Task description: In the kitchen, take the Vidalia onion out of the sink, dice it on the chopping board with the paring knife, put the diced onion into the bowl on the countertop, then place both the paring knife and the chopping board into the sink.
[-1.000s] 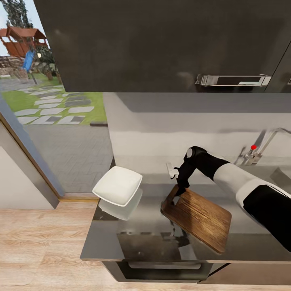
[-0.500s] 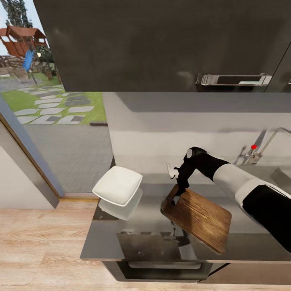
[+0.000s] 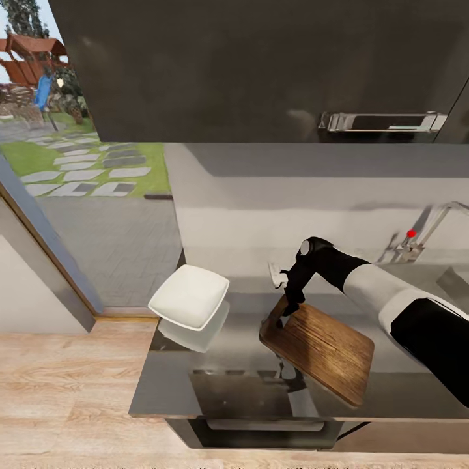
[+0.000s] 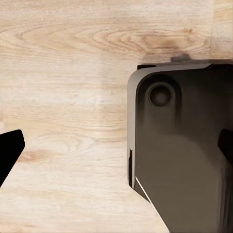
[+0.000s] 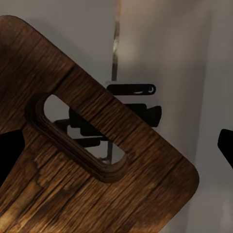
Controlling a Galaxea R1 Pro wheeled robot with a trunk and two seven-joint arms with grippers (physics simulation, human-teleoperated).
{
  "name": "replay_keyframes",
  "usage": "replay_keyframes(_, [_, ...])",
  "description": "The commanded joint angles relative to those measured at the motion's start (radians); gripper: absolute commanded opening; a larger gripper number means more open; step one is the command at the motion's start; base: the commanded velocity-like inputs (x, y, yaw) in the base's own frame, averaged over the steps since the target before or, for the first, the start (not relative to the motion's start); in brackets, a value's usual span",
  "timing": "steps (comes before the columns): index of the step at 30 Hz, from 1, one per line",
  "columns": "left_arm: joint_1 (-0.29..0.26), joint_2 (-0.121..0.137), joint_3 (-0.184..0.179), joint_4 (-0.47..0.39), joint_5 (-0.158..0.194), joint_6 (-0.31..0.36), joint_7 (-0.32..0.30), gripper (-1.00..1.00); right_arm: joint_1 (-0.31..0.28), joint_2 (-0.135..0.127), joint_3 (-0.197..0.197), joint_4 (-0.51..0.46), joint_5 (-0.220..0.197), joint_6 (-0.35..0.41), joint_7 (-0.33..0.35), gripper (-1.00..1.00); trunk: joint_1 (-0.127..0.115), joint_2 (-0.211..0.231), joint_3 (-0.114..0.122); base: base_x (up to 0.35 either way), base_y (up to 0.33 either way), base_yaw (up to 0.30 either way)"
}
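The brown chopping board (image 3: 322, 348) lies at an angle on the grey countertop (image 3: 215, 381), slot handle end toward the wall. My right gripper (image 3: 284, 316) hangs over that handle end. In the right wrist view the slot (image 5: 80, 143) lies between the wide-apart fingers, so the right gripper (image 5: 116, 150) is open and holds nothing. The white bowl (image 3: 190, 296) stands at the countertop's left end. The sink (image 3: 451, 277) is at the far right under the faucet (image 3: 423, 231). My left gripper (image 4: 116, 150) is open above the wood floor. The Vidalia onion and paring knife are out of view.
Dark upper cabinets (image 3: 260, 65) with a chrome handle (image 3: 381, 122) hang over the counter. A glass door (image 3: 78, 182) to the garden is at the left. The counter's front edge (image 3: 260, 417) drops to the light wood floor (image 3: 65, 391).
The head camera has shifted slightly, moving the whole picture. My right gripper stays over the board's handle end, and board and bowl have not moved.
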Motion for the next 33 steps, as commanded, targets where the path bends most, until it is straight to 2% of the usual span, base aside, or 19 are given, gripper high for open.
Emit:
replay_keyframes(1, [0.0, 0.0, 0.0, 0.0, 0.001, -0.002, 0.0, 1.0, -0.001, -0.001, 0.001, -0.003, 0.002, 0.009, 0.003, 1.0, 0.0, -0.002, -0.003, 0.0, 0.0, 0.0])
replay_keyframes(13, [0.0, 0.0, 0.0, 0.0, 0.001, -0.002, 0.0, 1.0, 0.0, -0.001, 0.002, -0.003, 0.002, 0.009, -0.022, 1.0, 0.0, -0.002, -0.022, 0.0, 0.0, 0.0])
replay_keyframes(33, [0.0, 0.0, 0.0, 0.0, 0.001, -0.002, 0.0, 1.0, 0.001, 0.005, 0.002, -0.002, 0.002, 0.009, -0.025, 1.0, 0.0, -0.002, -0.055, 0.0, 0.0, 0.0])
